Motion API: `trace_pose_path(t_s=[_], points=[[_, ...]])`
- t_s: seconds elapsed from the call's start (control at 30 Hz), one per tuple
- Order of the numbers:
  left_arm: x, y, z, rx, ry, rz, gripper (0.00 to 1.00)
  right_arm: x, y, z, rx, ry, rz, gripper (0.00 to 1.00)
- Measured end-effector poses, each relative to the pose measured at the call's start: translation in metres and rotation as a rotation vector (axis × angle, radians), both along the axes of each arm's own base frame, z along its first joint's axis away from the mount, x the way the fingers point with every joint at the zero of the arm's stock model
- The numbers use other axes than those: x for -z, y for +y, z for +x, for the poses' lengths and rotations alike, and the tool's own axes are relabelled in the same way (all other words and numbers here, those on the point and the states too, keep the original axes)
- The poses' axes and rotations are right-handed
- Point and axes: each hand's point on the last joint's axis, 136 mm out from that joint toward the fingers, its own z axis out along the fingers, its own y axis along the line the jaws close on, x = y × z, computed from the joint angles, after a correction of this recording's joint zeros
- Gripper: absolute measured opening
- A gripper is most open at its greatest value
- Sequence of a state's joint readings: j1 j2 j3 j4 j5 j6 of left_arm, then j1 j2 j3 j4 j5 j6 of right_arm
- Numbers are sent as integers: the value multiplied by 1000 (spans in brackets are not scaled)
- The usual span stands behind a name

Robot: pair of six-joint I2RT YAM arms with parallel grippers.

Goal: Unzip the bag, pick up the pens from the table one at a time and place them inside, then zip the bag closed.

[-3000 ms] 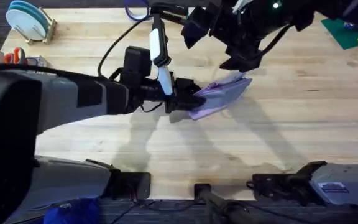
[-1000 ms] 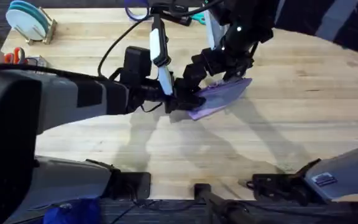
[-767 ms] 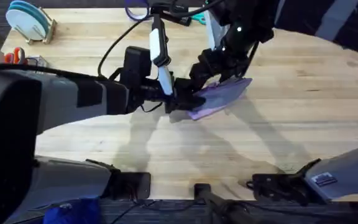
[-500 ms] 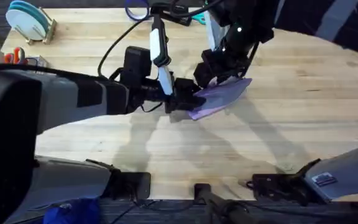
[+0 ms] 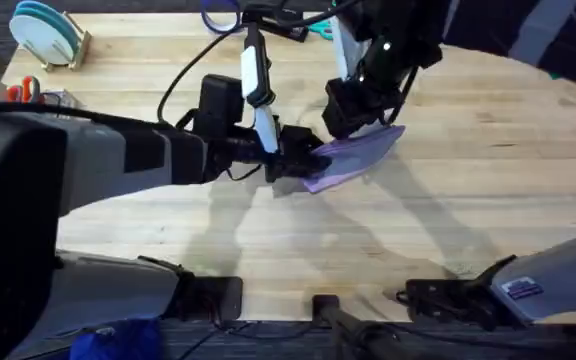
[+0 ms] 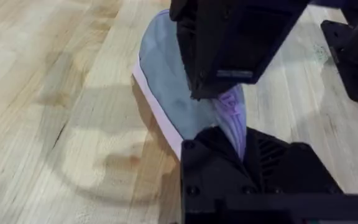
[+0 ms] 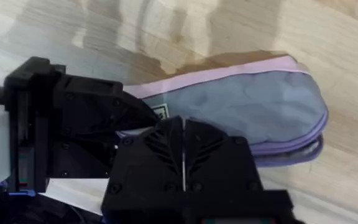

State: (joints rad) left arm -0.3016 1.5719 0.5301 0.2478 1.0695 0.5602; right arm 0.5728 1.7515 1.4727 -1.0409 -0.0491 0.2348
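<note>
- Bag (image 5: 353, 157) is held up over the table (image 5: 488, 200), near the middle, slightly toward the far side; long axis runs diagonally, far-right end higher in the overhead view; lavender edge binding and grey-blue panel visible in the right wrist view (image 7: 253, 112); small pale label sits near the end held by the left arm.
- Left gripper (image 5: 303, 160) reaches in from the lower left; fingers closed on the near-left end of the bag; in the left wrist view the purple fabric (image 6: 232, 121) is pinched between the two black fingers, so narrow, holding the bag.
- Right gripper (image 5: 348, 115) comes down from the far side, directly over the bag's upper edge, just beside the left gripper; in the right wrist view its fingers meet with only a thin seam between them, pressed at the bag's zipper edge; whether they hold the zipper pull, cannot tell.
- Teal scissors (image 5: 318, 30) lie at the far edge of the table, behind the right arm; well apart from the bag.
</note>
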Motion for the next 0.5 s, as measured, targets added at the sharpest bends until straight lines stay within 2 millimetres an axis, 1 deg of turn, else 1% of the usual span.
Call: trace_pose_path(t_s=[0.5], points=[[0, 0, 0, 0, 0, 0, 42, -1, -1, 1, 2, -6, -6, 31]])
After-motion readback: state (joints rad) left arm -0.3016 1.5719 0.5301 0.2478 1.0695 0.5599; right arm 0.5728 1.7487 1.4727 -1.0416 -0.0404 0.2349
